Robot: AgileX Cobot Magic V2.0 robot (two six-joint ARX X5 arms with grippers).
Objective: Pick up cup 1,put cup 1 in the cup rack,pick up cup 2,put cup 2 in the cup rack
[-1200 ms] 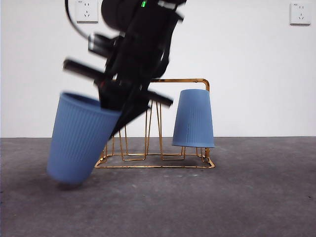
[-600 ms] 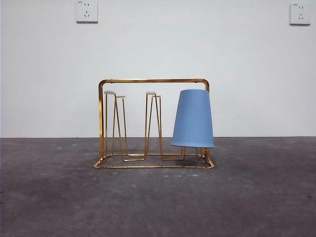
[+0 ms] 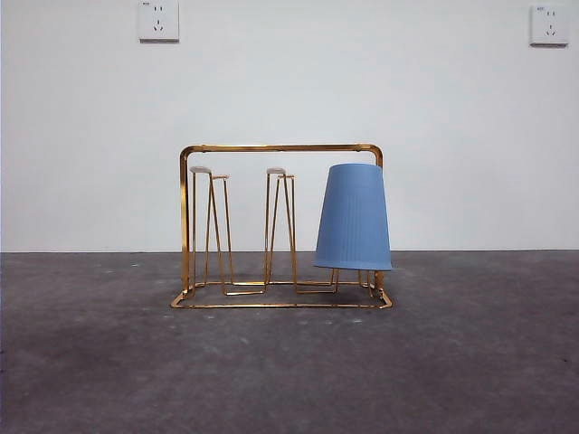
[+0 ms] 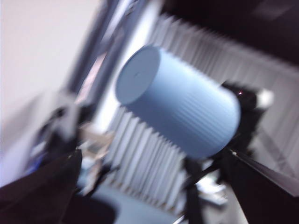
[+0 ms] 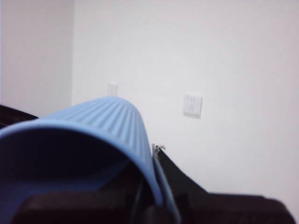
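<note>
The gold wire cup rack [image 3: 271,148] stands mid-table in the front view. One blue ribbed cup [image 3: 354,217] sits upside down on its right peg; the left and middle pegs [image 3: 201,170] are bare. No arm shows in the front view. My right gripper [image 5: 152,186] is shut on the rim of a second blue cup [image 5: 107,116], held up in the air. The left wrist view, blurred, shows that same cup [image 4: 182,112] lying sideways in the air, with the right gripper [image 4: 245,112] at its rim. My left gripper [image 4: 153,156] is open and empty.
The grey table [image 3: 289,371] runs to a white wall with two sockets [image 3: 158,20]. The room behind the cup in the left wrist view is too blurred to make out.
One second ago an arm held the second blue cup tilted low at the rack's left end. It has lifted the cup up out of the front view. The rack and its cup have not moved.
</note>
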